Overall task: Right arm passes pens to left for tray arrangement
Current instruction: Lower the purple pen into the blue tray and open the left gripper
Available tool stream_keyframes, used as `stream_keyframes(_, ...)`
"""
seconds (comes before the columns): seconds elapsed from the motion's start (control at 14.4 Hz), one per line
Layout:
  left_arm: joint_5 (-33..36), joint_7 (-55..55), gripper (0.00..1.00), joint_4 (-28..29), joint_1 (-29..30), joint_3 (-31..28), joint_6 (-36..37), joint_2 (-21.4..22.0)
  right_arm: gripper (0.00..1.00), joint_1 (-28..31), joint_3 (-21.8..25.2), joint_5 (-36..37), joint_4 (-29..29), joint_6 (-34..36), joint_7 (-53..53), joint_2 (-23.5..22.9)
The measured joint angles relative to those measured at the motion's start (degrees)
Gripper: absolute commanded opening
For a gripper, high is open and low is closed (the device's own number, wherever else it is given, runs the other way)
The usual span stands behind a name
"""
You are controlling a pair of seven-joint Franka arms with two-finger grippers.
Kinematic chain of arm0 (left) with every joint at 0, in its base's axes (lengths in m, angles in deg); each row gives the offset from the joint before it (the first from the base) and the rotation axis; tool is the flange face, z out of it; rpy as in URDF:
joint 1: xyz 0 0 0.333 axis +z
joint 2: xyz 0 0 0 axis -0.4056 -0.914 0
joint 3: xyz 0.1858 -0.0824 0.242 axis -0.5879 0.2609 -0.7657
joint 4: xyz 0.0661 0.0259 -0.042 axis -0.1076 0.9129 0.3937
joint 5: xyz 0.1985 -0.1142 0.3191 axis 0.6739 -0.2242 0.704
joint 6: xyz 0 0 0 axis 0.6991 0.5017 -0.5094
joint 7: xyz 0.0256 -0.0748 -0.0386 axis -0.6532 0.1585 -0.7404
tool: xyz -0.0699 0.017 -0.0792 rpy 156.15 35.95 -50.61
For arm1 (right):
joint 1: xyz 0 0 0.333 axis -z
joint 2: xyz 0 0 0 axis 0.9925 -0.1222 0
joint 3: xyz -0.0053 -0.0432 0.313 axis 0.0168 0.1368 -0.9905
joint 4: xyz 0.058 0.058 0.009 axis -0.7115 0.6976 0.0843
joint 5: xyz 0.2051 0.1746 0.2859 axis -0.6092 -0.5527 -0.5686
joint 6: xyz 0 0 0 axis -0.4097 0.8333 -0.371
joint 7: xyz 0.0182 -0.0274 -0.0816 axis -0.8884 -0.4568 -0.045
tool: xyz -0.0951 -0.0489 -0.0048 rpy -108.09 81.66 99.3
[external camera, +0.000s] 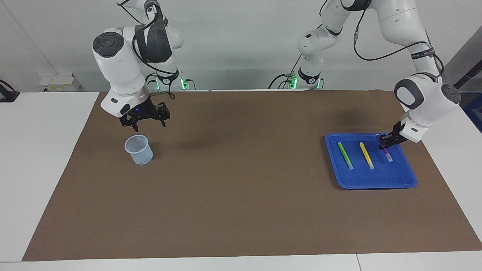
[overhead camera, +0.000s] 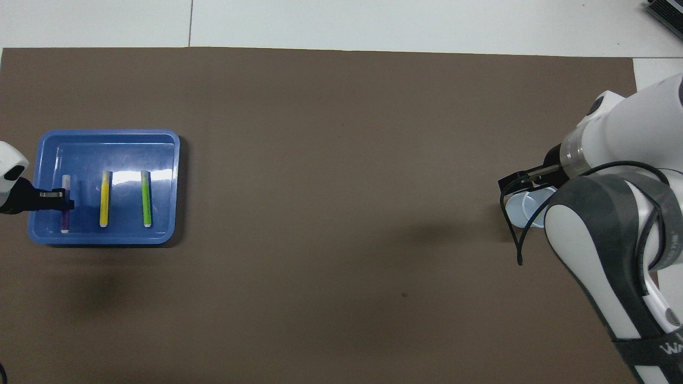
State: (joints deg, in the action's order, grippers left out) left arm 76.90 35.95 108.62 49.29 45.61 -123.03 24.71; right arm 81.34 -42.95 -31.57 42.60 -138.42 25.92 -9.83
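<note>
The blue tray sits at the left arm's end of the table. In it lie a green pen and a yellow pen, parallel to each other. My left gripper is low over the tray, shut on the purple pen, which runs parallel to the yellow one, beside it. Whether the purple pen rests on the tray floor I cannot tell. My right gripper hangs open and holds nothing, over the mat by the cup.
A small pale-blue cup stands upright at the right arm's end, with no pen showing in it. A brown mat covers most of the white table.
</note>
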Motion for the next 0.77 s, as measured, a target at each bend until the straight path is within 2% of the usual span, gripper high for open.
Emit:
stream_keyframes(0.42, 0.0, 0.1, 0.0, 0.1, 0.0, 0.3, -4.6, -2.5, 1.0, 0.6, -0.8, 0.0, 0.0, 0.0, 0.0, 0.0)
stream_keyframes(0.56, 0.1, 0.2, 0.46, 0.1, -0.2, 0.4, -5.3, -2.5, 1.0, 0.6, -0.8, 0.0, 0.0, 0.1, 0.0, 0.0)
stream_keyframes(0.63, 0.1, 0.2, 0.66, 0.1, -0.2, 0.5, -5.6, -2.5, 1.0, 0.6, -0.8, 0.0, 0.0, 0.1, 0.0, 0.0)
stream_keyframes(0.7, 0.1, 0.2, 0.77, 0.1, -0.2, 0.5, -5.8, -2.5, 1.0, 0.6, -0.7, 0.0, 0.0, 0.1, 0.0, 0.0)
stream_keyframes(0.77, 0.1, 0.2, 0.81, 0.1, -0.2, 0.5, -6.0, -2.5, 1.0, 0.6, -0.8, 0.0, -0.2, 0.1, 0.0, 0.0)
